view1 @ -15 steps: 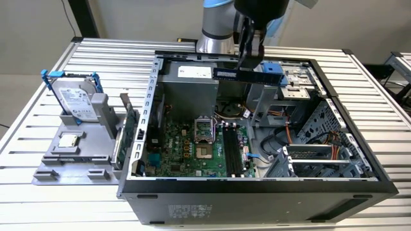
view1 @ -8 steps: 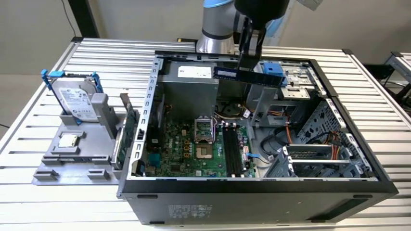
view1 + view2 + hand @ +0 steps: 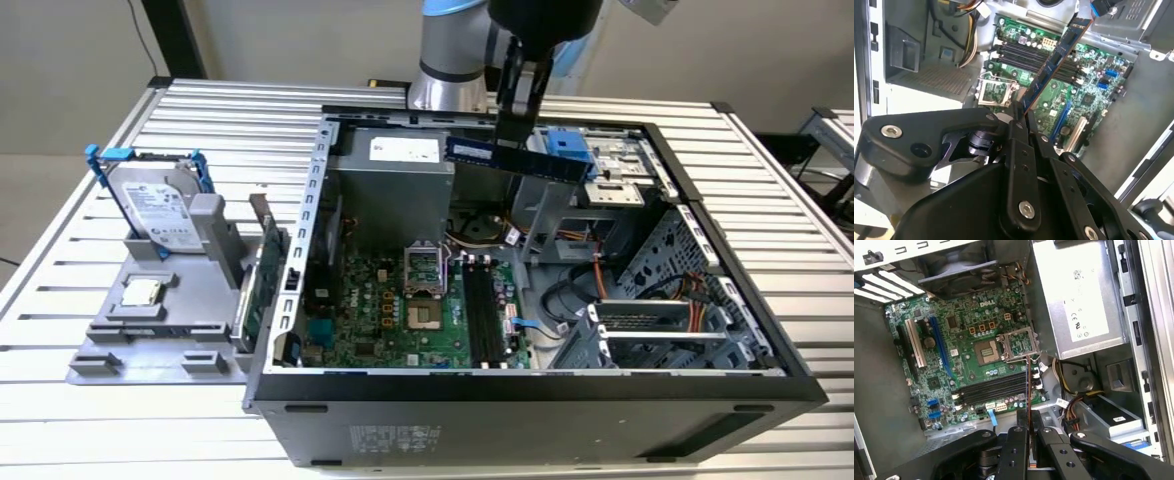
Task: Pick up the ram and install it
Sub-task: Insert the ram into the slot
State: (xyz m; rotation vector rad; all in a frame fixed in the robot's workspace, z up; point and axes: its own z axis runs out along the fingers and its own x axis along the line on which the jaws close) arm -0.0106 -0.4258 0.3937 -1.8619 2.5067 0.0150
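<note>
beside the open computer

an open computer case point(image 3: 534, 400) lies on a slatted metal table point(image 3: 80, 440), its green motherboard point(image 3: 380, 310) and gray power supply point(image 3: 394, 175) exposed. at the exterior view's left a gray stand point(image 3: 140, 345) holds a hard drive point(image 3: 158, 212) upright, and a green card point(image 3: 271, 265) stands just beside the case.

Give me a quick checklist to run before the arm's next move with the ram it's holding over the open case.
1. Grip: gripper clamped on the ram: ok.
2. Ram lifted over the open case: ok.
3. Black motherboard slots empty: ok.
4. Ram parallel to the slots: not ok, it lies crosswise to them.
5. Slot latches open: cannot tell.
</note>
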